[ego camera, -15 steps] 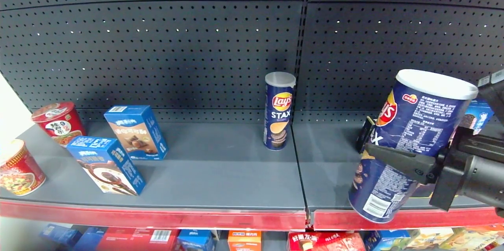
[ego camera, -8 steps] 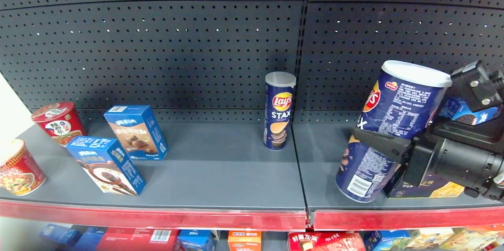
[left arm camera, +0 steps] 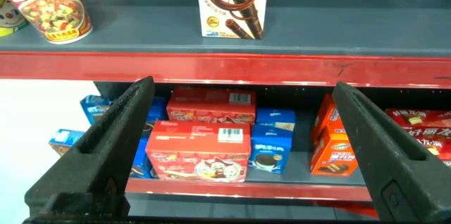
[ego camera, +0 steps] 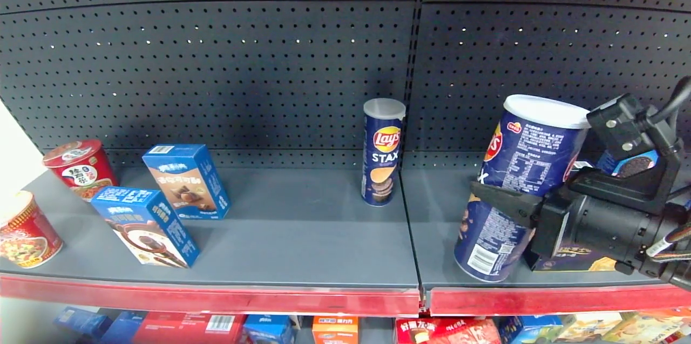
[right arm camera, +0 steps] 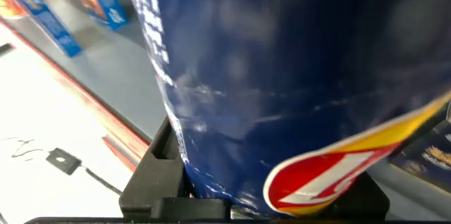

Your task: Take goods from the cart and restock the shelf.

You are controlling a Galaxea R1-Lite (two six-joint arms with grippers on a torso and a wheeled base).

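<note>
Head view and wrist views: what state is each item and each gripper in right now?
Held chip can, tilted, lid on, over the shelf on its right section.
Right gripper, shut on held chip can.
Left gripper, open, empty.
Standing chip can, upright, lid on.
Rear blue box, upright, closed.
Front blue box, upright, closed.
Rear noodle cup, upright, sealed.
Front noodle cup, upright, sealed.

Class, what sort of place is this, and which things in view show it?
Probably a shop aisle, or a mock-up of one: pegboard-backed shelving with a red front strip, packaged snacks such as a chip can, blue boxes and cup noodles, and more boxed goods on the shelf below.
</note>
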